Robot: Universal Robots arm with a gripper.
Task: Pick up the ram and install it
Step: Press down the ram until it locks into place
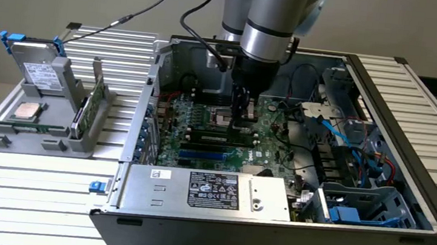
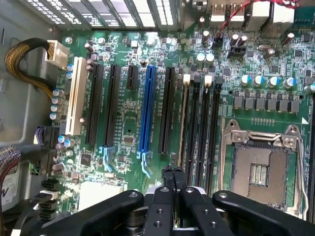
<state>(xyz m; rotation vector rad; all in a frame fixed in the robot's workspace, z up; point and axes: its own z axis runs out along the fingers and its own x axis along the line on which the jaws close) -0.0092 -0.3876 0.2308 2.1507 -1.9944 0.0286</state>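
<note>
The gripper (image 1: 243,124) hangs low over the black memory slots (image 2: 202,123) inside the open computer case (image 1: 271,244), its jaws pressed together and empty. The ram (image 1: 92,109) seems to stand on edge in one of those slots, inside the case

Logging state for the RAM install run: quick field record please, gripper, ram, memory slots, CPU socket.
gripper: shut, holding nothing, low over the motherboard by the memory slots
ram: upright in the memory slot nearest the expansion slots, inside the PC case
memory slots: black, in a row beside the CPU socket
CPU socket: no processor in it
</note>
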